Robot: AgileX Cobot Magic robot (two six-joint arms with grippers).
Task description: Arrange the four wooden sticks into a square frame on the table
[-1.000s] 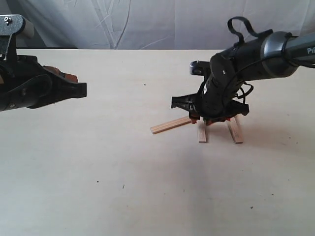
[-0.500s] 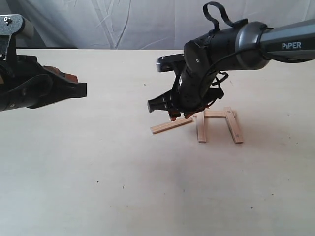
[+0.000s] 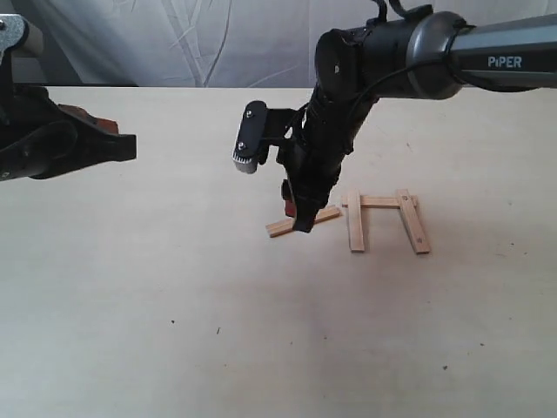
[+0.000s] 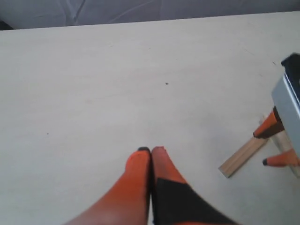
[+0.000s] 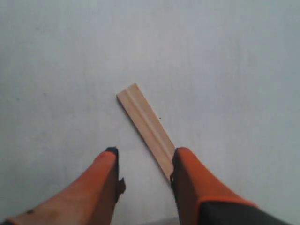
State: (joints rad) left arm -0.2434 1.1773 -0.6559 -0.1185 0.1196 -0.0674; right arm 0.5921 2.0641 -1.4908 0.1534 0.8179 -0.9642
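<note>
Outside, my right pincer (image 3: 301, 218) hangs open over the loose stick (image 3: 280, 227), lying at nine o'clock of the three-sided frame (image 3: 380, 201) (gap at six). Left wrist: my left pincer (image 4: 151, 151) is closed, empty, parked clear. Right wrist: the stick's near end runs under my right-hand fingertip (image 5: 101, 183), not yet ready, I judge, for pinching.

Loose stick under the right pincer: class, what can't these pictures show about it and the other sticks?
- Exterior view: the right pincer covers part of the loose stick; contact unclear.
- Right wrist view: a fingertip hides its near end; the other three sticks are out of frame.
- Left wrist view: the right arm hides most of them.
</note>
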